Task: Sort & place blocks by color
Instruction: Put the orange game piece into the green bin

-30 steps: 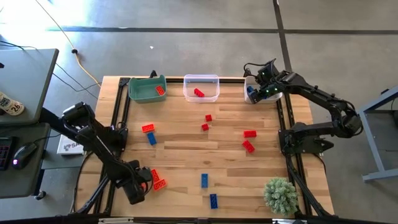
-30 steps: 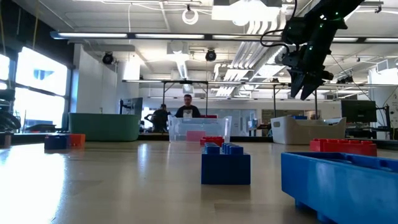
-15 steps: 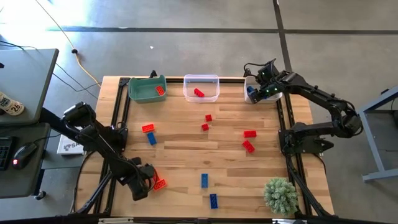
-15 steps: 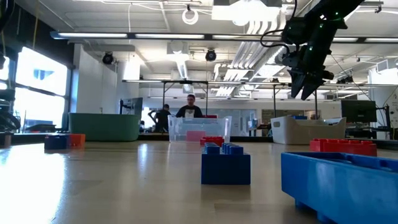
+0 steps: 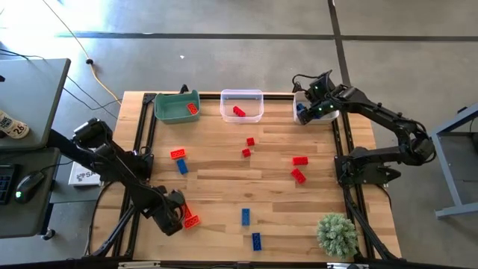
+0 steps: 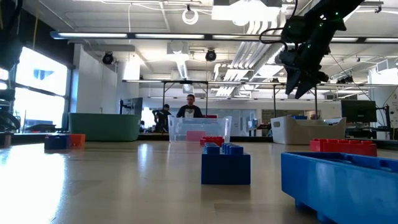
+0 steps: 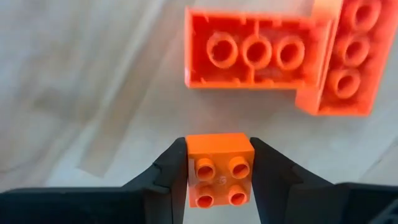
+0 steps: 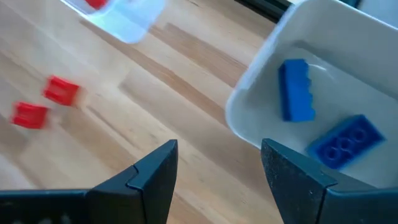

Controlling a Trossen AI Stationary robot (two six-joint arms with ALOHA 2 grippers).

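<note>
Orange block (image 7: 219, 170) between left end effector (image 7: 219, 180) fingers

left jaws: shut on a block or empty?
Shut on a block. In the left wrist view the left gripper clamps a small orange brick on both sides, above two larger orange bricks on the table.

Grey concrete floor (image 5: 224, 45), desk (image 5: 30, 90) at one side, bright window (image 6: 40, 81), ceiling strip lights (image 6: 155, 36), exposed pipes.

Left gripper (image 7: 219, 177) low at near-left, fingers clamped. Right gripper (image 8: 217, 168) raised far-right, fingers spread apart.
</note>
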